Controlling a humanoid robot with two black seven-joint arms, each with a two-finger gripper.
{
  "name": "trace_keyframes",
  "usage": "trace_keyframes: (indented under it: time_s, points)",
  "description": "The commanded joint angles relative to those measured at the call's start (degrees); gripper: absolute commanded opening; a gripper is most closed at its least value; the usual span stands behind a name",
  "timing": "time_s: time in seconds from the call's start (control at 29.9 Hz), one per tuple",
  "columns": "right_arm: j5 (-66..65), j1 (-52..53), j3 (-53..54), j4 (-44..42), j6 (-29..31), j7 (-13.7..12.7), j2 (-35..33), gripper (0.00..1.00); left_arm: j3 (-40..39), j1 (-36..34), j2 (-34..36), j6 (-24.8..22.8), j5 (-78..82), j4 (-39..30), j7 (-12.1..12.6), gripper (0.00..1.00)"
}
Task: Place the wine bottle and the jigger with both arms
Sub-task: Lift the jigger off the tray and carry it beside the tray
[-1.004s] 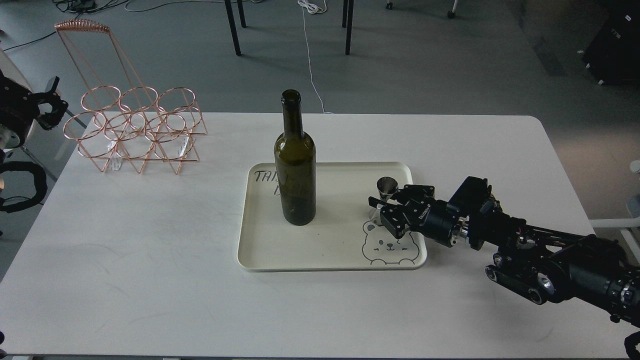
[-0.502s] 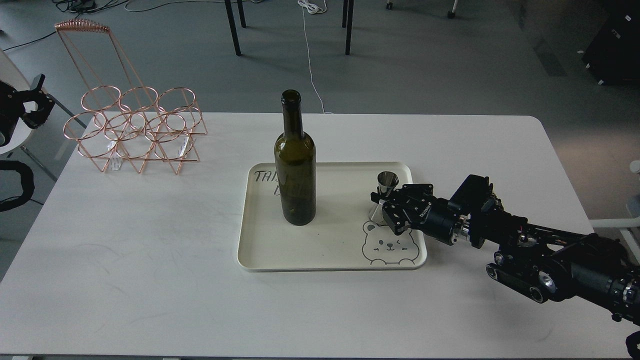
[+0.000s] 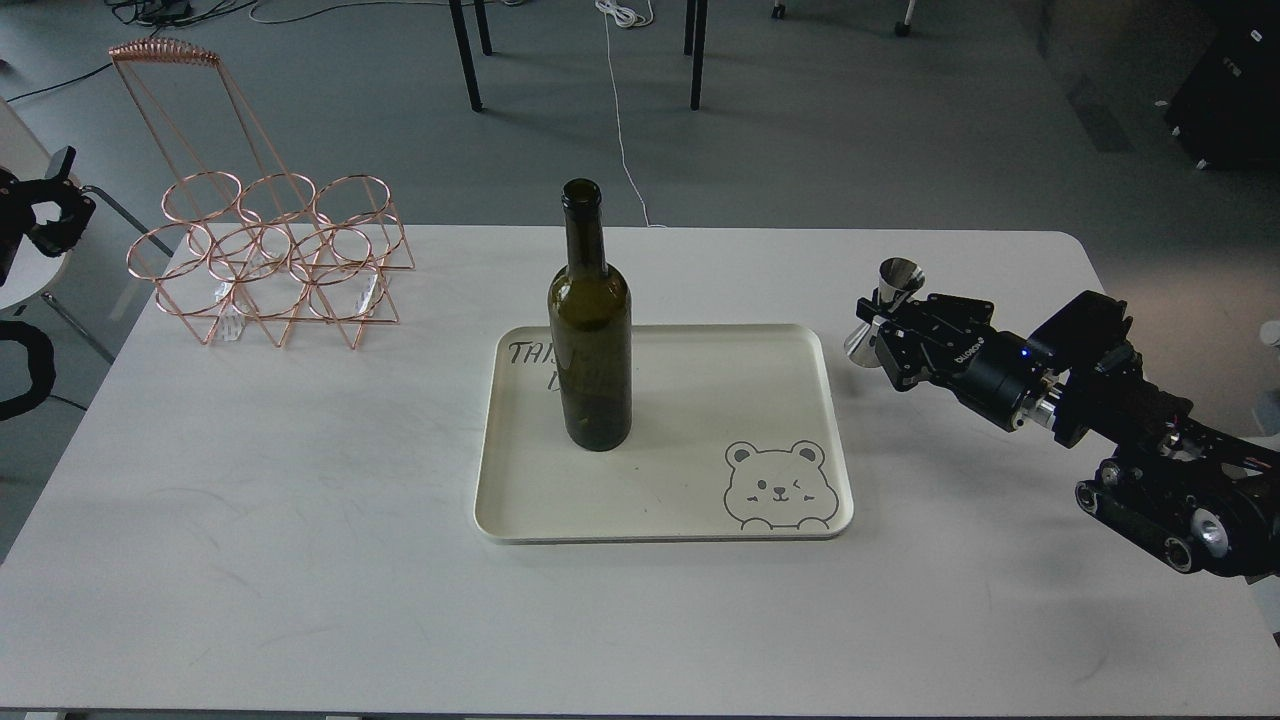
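The dark olive-green wine bottle (image 3: 590,330) stands upright on the cream tray (image 3: 800,345), left of its middle. My right gripper (image 3: 878,322) is shut on the silver jigger (image 3: 888,305) and holds it upright above the white table, to the right of the tray. My left gripper (image 3: 48,205) is at the far left edge, off the table, apart from both things; its fingers look spread open and empty.
A copper wire bottle rack (image 3: 265,255) with a tall handle stands at the table's back left. The tray has a bear drawing (image 3: 777,487) at its front right. Chair legs and cables lie on the floor beyond the table (image 3: 300,520).
My right gripper closed on the jigger, lifted it off the tray and carried it up and to the right. My left arm drew back further to the left edge.
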Motion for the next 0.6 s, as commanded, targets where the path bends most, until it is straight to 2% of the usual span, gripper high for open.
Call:
trace_keyframes:
  time_s: [0.0, 0.2, 0.57]
  points:
    - [4.3, -3.8, 1.3, -0.2, 0.0, 0.0, -2.6, 0.03, 0.1, 0.4, -0.1, 0.0, 0.1, 0.0, 0.0, 0.98]
    - [13.4, -8.0, 1.3, -1.9, 0.0, 0.0, -5.9, 0.03, 0.1, 0.4, -0.5, 0.0, 0.1, -0.1, 0.1, 0.98]
    - [14.2, -10.3, 1.4, -4.9, 0.0, 0.0, -5.4, 0.06, 0.1, 0.4, -0.4, 0.0, 0.1, 0.0, 0.1, 0.98]
